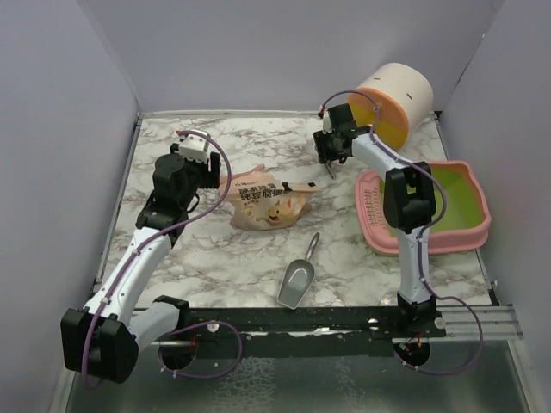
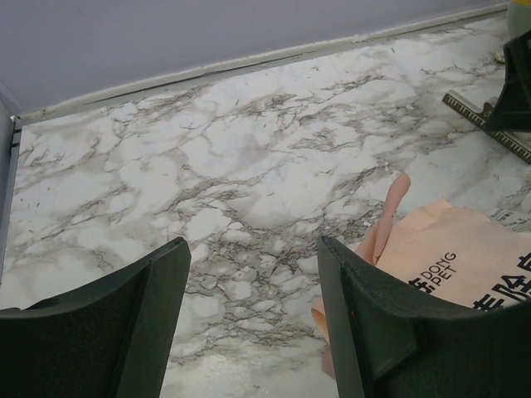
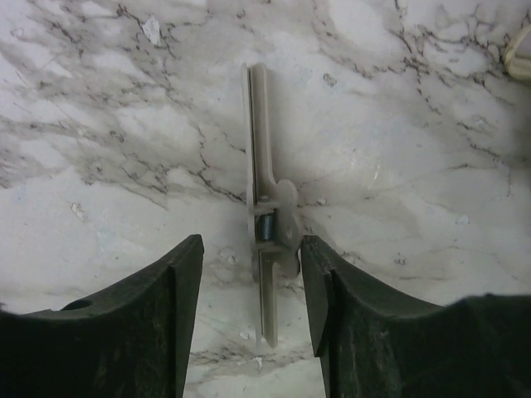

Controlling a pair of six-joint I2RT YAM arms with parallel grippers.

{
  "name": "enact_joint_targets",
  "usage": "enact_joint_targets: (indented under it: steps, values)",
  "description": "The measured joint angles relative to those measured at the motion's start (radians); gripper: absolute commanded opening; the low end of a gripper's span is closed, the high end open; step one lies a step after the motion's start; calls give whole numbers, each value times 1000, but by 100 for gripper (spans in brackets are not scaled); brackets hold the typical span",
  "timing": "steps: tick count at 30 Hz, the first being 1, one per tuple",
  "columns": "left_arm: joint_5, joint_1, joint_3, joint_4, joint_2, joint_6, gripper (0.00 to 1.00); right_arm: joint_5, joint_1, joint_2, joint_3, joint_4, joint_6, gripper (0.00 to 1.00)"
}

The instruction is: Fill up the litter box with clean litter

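The pink litter box (image 1: 482, 225) with a lime-green inside sits at the right, and no clean litter shows in it or anywhere else. The tan paper bag (image 1: 267, 205) lies flat mid-table, and it also shows in the left wrist view (image 2: 452, 257). My left gripper (image 1: 209, 176) is open and empty (image 2: 253, 257), just left of the bag's end. My right gripper (image 1: 330, 160) is open (image 3: 251, 242), low over the table, its jaws on either side of a grey spring clip (image 3: 265, 207) that lies flat. The clip sits close to the right finger (image 3: 332, 290).
A silver metal scoop (image 1: 297, 280) lies in front of the bag. A round cream drum (image 1: 394, 101) lies on its side at the back right, behind the litter box. Grey walls close in the table on three sides.
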Motion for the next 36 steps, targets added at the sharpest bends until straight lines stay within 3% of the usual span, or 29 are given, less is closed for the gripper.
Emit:
enact_joint_targets:
  steps: [5, 8, 15, 19, 26, 36]
  values:
    - [18, 14, 12, -3, 0, -32, 69, 8, 0, -113, -129, 8, 21, 55]
    - [29, 32, 14, 0, -14, -104, 73, 6, 0, -259, -225, 16, 45, 63]
    - [167, 121, 17, -9, -51, -370, 73, -35, 0, -702, -405, 76, 117, 64]
    - [288, 157, 50, -74, -11, -490, 72, -100, 0, -865, -522, 106, 142, 64]
    - [481, 229, 154, -215, 113, -589, 73, -192, 4, -992, -694, 71, 149, 62]
    - [715, 268, 249, -291, 289, -606, 64, -266, 4, -1167, -736, 36, 139, 60]
